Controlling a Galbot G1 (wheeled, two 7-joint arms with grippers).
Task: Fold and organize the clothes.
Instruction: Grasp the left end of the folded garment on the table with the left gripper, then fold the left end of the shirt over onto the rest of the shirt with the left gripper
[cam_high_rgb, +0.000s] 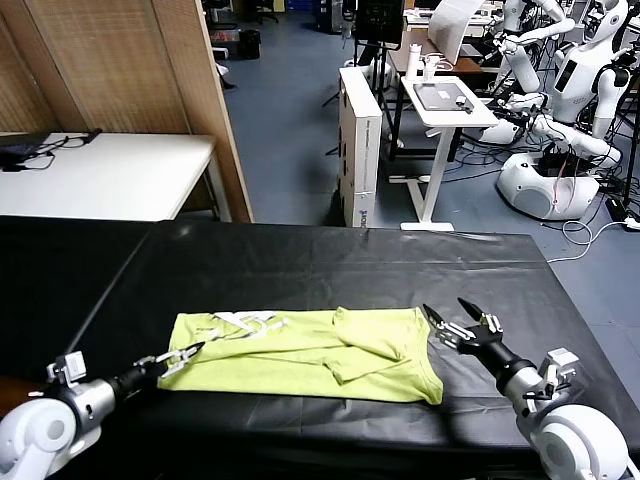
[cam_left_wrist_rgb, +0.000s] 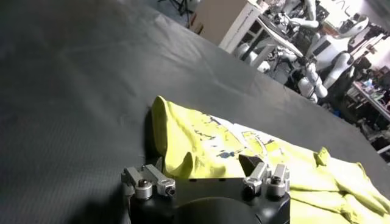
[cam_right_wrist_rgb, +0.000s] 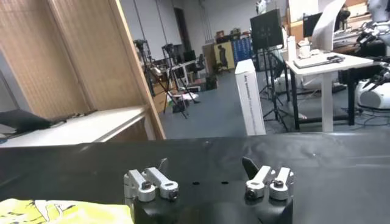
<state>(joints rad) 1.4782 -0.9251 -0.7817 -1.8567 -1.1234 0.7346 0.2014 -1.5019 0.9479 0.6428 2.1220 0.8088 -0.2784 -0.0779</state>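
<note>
The clothes are one lime yellow-green T-shirt (cam_high_rgb: 300, 355) lying partly folded on the black table (cam_high_rgb: 300, 260), with a whitish print near its left end and a sleeve turned over toward the right. My left gripper (cam_high_rgb: 185, 357) sits low at the shirt's left edge, open. In the left wrist view the shirt (cam_left_wrist_rgb: 244, 146) bunches up right in front of the left gripper (cam_left_wrist_rgb: 204, 164), between its spread fingers. My right gripper (cam_high_rgb: 445, 312) hovers open just off the shirt's right edge. In the right wrist view, the right gripper (cam_right_wrist_rgb: 207, 164) has only black table between its fingers, and the shirt (cam_right_wrist_rgb: 61, 212) shows off to one side.
Behind the black table stand a white table (cam_high_rgb: 110, 175) and a wooden screen (cam_high_rgb: 130, 60) at the back left. A tall white box (cam_high_rgb: 360, 140), a white desk (cam_high_rgb: 445, 100) and other robots (cam_high_rgb: 570, 100) are across the blue floor.
</note>
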